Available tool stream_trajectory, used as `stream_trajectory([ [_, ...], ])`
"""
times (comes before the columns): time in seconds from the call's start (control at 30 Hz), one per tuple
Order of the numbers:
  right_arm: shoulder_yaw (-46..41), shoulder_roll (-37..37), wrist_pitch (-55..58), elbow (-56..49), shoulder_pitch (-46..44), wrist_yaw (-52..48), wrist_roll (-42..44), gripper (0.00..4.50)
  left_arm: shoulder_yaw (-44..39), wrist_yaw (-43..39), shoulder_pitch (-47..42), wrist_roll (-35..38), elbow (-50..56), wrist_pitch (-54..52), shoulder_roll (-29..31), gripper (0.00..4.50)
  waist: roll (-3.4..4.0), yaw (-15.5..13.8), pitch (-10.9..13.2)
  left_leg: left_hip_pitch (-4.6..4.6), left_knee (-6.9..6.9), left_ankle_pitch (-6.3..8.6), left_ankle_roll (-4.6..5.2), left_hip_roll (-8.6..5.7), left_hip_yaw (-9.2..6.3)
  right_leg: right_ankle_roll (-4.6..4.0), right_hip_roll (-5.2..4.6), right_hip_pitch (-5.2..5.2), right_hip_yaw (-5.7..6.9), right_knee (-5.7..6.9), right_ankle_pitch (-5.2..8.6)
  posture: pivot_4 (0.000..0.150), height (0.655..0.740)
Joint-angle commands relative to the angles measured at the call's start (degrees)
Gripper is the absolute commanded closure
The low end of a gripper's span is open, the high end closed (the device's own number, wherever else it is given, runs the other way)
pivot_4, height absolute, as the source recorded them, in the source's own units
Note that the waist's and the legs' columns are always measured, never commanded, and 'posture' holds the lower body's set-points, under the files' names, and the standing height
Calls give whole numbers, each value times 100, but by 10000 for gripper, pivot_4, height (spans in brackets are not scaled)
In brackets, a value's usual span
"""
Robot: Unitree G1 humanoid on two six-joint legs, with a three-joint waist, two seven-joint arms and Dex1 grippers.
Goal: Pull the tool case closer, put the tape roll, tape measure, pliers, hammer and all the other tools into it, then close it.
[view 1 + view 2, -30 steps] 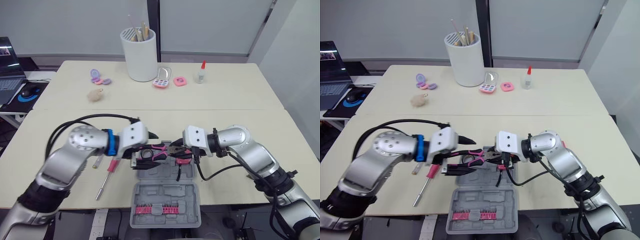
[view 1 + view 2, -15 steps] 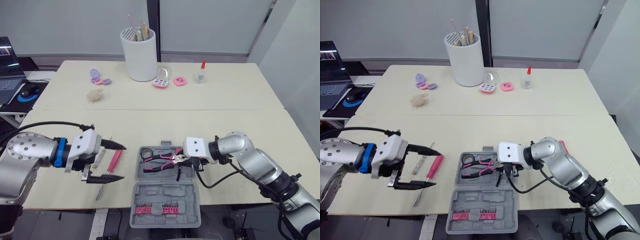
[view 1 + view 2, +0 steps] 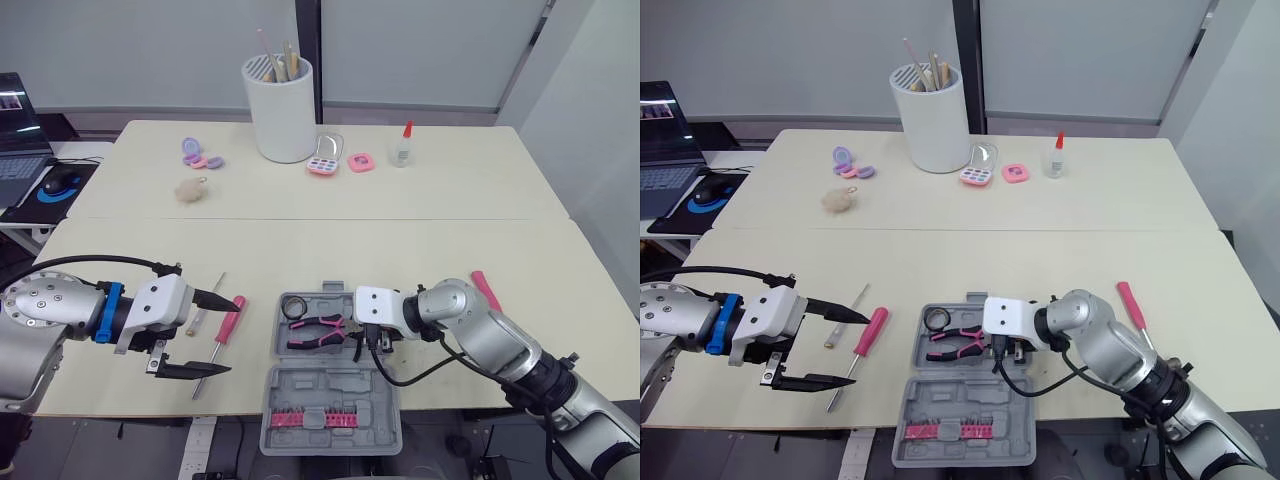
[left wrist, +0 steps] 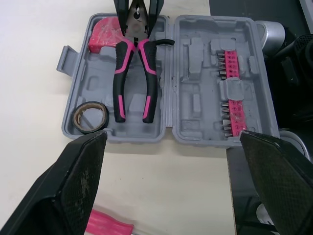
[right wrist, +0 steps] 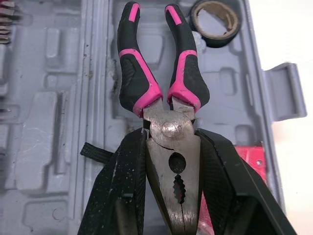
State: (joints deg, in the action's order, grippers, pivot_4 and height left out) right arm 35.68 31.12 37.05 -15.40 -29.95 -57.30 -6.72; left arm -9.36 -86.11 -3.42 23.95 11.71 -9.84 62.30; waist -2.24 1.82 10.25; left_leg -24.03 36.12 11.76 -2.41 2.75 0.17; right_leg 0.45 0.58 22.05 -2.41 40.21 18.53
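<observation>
Right gripper (image 5: pixel 169 139) clamped on pliers (image 5: pixel 133 83) head, inside tool case (image 4: pixel 195 98), handles near tape roll (image 5: pixel 214 42); left gripper (image 3: pixel 232 335) fingers apart, empty, over table (image 3: pixel 450 240) by pink screwdriver (image 3: pixel 229 322); risk: pliers look unseated, may lift out on withdrawal or later block lid.

At the far side of the bench (image 3: pixel 460 190) a white pot (image 3: pixel 279 112) is standing upright, holding sticks (image 3: pixel 280 58). Left of it, purple compacts (image 3: pixel 198 155) are lying near a fluffy ball (image 3: pixel 189 189). To its right a palette (image 3: pixel 324 160), a pink compact (image 3: pixel 359 162) and a glue bottle (image 3: pixel 402 146) are sitting in a row. On a side desk a laptop (image 3: pixel 18 140) is sitting beside a mouse (image 3: pixel 60 181) on a blue pad (image 3: pixel 50 195).
</observation>
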Motion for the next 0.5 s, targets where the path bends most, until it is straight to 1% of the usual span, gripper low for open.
stream_trajectory([
  [0.03,39,-106,-41,-169,-14,59,-29,32279,-68,-5,-31,94,210,-62,122,0,0,0,0,0,0,0,0,0,0,0,0,0,0,0,0,1500,7400],
  [0.5,315,-511,-420,557,36,232,-207,32279,-173,42,236,154,547,-209,189,0,0,4,0,1,0,0,0,1,0,0,2,2,0,4,0,1500,7400],
])
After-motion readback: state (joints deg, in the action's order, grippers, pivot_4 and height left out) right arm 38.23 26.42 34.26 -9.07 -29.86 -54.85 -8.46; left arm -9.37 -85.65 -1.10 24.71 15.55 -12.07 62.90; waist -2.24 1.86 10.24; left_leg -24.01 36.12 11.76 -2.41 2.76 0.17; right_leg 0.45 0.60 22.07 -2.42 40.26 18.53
